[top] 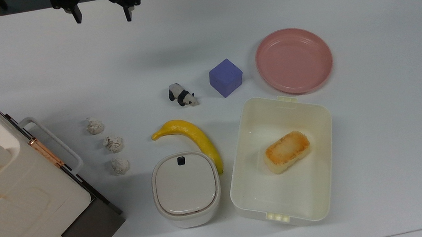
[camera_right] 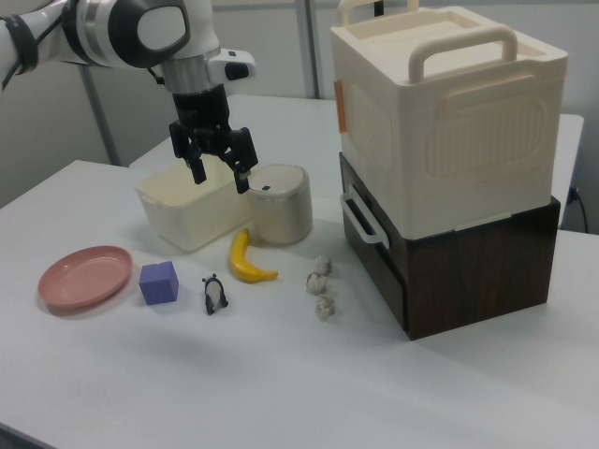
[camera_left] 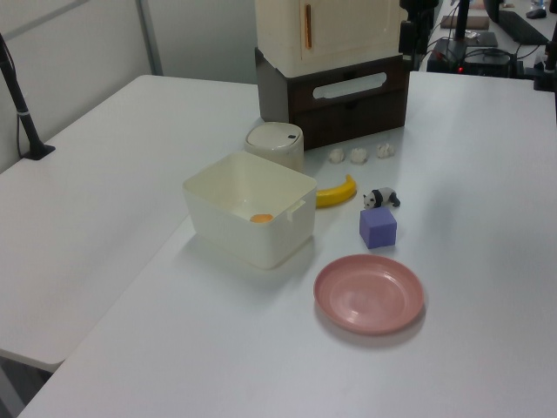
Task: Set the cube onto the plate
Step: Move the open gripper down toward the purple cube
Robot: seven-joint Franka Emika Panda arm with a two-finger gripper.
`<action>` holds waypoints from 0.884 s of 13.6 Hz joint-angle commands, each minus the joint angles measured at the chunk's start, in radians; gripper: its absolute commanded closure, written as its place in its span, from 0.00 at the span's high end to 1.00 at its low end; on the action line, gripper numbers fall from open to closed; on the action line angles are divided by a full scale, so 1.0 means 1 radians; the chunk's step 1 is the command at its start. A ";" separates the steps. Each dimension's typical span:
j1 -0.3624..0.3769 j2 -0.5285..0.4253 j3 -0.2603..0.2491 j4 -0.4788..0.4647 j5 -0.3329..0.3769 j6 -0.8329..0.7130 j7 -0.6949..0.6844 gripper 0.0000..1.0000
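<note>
Above the white table's far edge we see the gripper spread wide, grasping nothing; mid-table, the cube sits just beside the plate.

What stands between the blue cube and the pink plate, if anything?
Nothing visible does. The cube sits on bare table just beside the plate, to the top view's left of it. The panda figure is on the cube's far side, and the gripper hangs open, high above the table.
</note>
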 commanded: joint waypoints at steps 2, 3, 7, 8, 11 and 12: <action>0.034 -0.017 -0.006 -0.042 -0.005 -0.009 -0.047 1.00; 0.056 -0.017 -0.006 -0.064 -0.003 0.006 -0.071 1.00; 0.206 0.006 -0.038 -0.157 0.012 0.049 -0.189 1.00; 0.256 0.009 -0.054 -0.183 0.012 0.078 -0.194 1.00; 0.358 0.037 -0.060 -0.265 0.012 0.202 -0.197 1.00; 0.382 0.066 -0.060 -0.268 0.012 0.227 -0.196 1.00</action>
